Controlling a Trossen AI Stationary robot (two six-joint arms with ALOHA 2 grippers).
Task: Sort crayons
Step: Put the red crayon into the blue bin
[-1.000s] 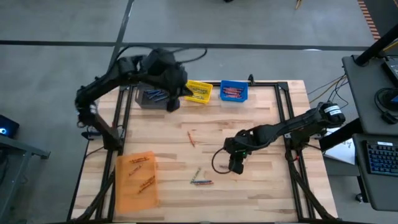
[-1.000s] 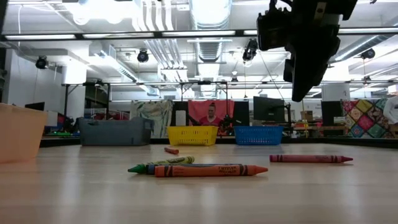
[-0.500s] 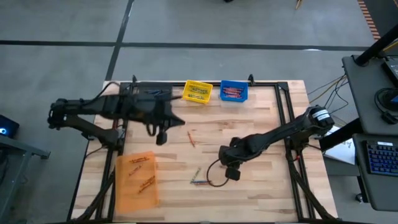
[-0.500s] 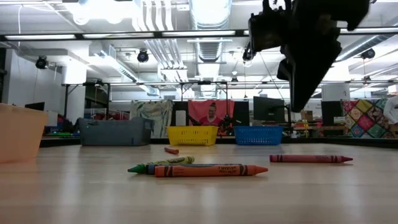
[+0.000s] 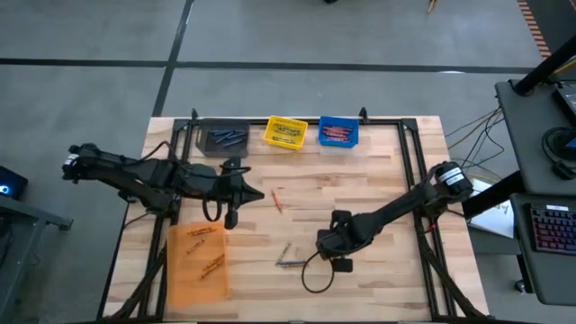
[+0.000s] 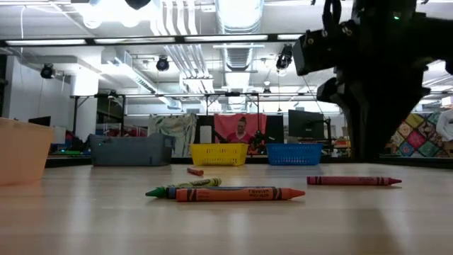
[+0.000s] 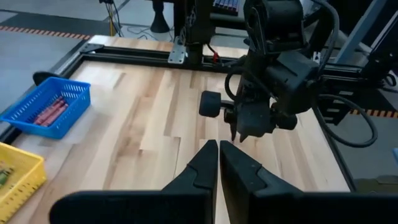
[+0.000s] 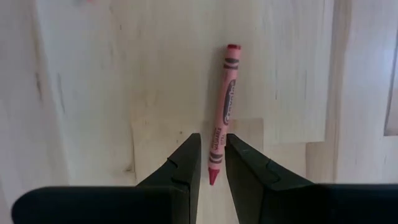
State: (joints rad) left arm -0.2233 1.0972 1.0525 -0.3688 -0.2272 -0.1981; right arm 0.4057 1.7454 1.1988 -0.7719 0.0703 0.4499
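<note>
A red crayon (image 8: 224, 106) lies flat on the wooden table, also seen in the low view (image 6: 354, 181). My right gripper (image 8: 213, 140) hangs just above it, open and pointing down, a finger on either side of its pointed end. In the high view this gripper (image 5: 340, 261) hides the crayon. A green crayon (image 6: 185, 187) and an orange crayon (image 6: 237, 194) lie together to its left (image 5: 290, 259). One more crayon (image 5: 277, 200) lies mid-table. My left gripper (image 5: 231, 219) is shut and holds nothing, above the table's left half.
Along the far edge stand a grey bin (image 5: 222, 139), a yellow bin (image 5: 287, 132) and a blue bin (image 5: 338, 132) with red crayons. An orange bin (image 5: 198, 261) sits at the near left. A black cable (image 5: 315, 279) loops by the right gripper.
My left gripper has swung away from the grey bin toward the near edge and come down, staying shut. My right gripper has moved toward the near edge and sunk over the red crayon. No crayon has moved.
</note>
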